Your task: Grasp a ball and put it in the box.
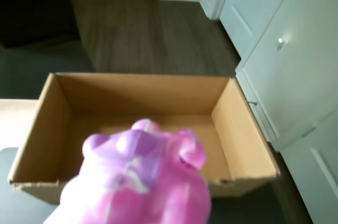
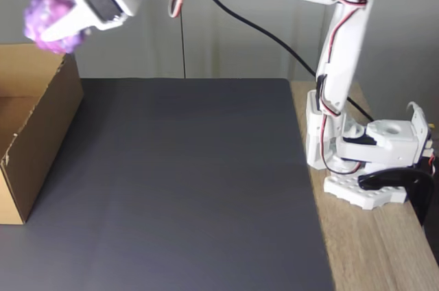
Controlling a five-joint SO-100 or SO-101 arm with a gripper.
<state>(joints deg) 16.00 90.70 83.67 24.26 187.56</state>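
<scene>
Nearest your wrist camera is the ball (image 1: 140,182), pink and purple, bulging up from the bottom edge; the gripper (image 2: 58,27) is clamped on it, and in the fixed view the ball (image 2: 49,20) sits at the end of the white fingers, held high in the air. Just beyond and below it lies the box (image 1: 47,123), open-topped, with its floor showing past the ball. In the fixed view the ball hangs above the box's (image 2: 41,133) near wall at the left edge, about over the rim rather than well inside.

So you are at the end of the carry-over step, I judge, and the release is due now. Keep the ball over the floor, clear of the near wall, as you let go; a bumpy rubbery ball dropped from height may bounce out. Open the fingers fully, and lift straight up so you don't catch the cardboard.

Past the box, the wrist view shows dark floor and white doors (image 1: 296,60).
</scene>
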